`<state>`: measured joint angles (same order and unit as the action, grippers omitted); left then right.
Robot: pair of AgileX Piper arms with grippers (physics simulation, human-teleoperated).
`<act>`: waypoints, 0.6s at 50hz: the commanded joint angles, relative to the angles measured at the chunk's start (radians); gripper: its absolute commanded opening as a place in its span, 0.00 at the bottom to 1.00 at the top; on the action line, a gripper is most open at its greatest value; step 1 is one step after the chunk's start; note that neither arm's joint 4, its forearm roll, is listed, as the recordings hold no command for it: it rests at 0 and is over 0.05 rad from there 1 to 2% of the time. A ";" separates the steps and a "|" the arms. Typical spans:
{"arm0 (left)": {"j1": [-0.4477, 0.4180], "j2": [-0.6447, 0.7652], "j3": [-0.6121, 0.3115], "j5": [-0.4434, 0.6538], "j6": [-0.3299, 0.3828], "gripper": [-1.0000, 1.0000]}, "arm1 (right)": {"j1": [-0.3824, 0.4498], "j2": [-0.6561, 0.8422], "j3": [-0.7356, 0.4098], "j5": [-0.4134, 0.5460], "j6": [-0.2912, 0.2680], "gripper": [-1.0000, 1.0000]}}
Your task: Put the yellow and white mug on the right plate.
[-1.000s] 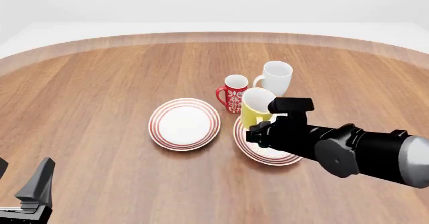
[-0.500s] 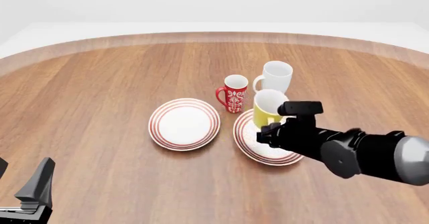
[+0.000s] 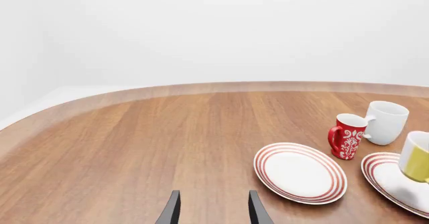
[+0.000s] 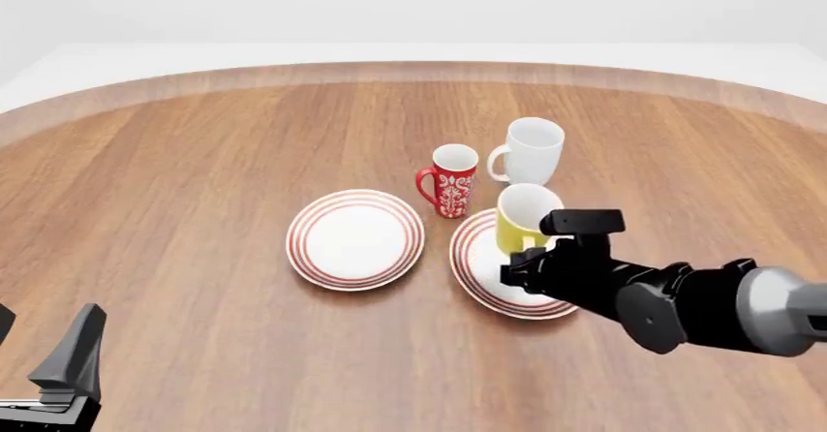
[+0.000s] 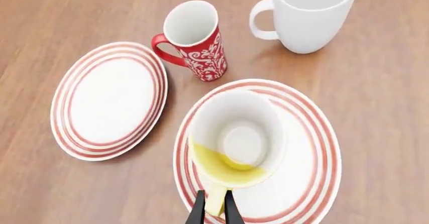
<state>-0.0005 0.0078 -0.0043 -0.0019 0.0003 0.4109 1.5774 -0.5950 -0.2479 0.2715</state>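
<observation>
The yellow and white mug [image 4: 525, 218] [image 5: 236, 142] [image 3: 417, 156] hangs over the right plate [image 4: 478, 267] [image 5: 305, 148] [image 3: 389, 179], upright and slightly tilted. My right gripper [image 5: 214, 207] [image 4: 526, 258] is shut on its yellow handle. Whether the mug's base touches the plate cannot be told. My left gripper [image 3: 212, 210] [image 4: 72, 364] stands open near the table's front left, far from the mug, with nothing between its fingers.
A twin ringed plate [image 4: 355, 238] [image 5: 110, 101] [image 3: 300, 172] lies left of the right plate. A red patterned mug [image 4: 450, 180] [image 5: 191, 39] [image 3: 347, 135] and a taller white mug [image 4: 530, 149] [image 5: 308, 13] [image 3: 385, 122] stand just behind the plates.
My right gripper has carried the yellow mug rightward and lower, from the plate's left rim to over its middle. The left arm has not moved.
</observation>
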 commanded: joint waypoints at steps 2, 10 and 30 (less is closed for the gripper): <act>0.000 0.000 0.000 0.000 0.000 1.00 | -0.013 0.042 0.004 -0.042 0.005 0.00; 0.000 0.000 0.000 0.000 0.000 1.00 | -0.022 0.018 -0.008 -0.007 0.004 0.00; 0.000 0.000 0.000 0.000 0.000 1.00 | -0.018 -0.002 -0.012 0.021 -0.001 1.00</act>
<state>-0.0005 0.0078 -0.0043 -0.0019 0.0002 0.3899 1.6022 -0.5976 -0.2626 0.2685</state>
